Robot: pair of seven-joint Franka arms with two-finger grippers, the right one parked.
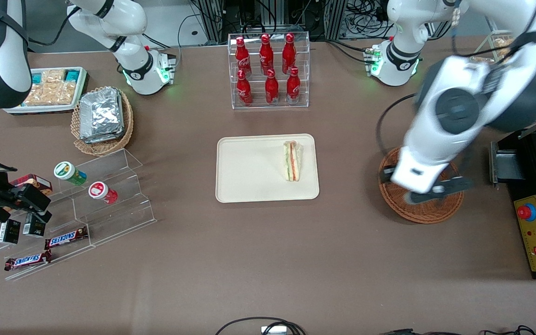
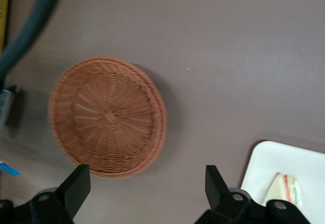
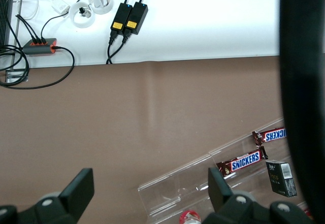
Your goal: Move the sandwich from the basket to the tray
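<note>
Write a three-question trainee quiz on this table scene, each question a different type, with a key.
1. True or false: the sandwich lies on the tray.
2. Multiple choice: what does the reddish-brown basket hold? A) a foil packet B) a red bottle C) nothing
3. Fill in: the left gripper hangs above the ____, fingers apart and holding nothing.

Key: 1 true; the sandwich sits near the tray edge closest to the working arm. 2 C; the wrist view shows only bare weave. 3 basket.
</note>
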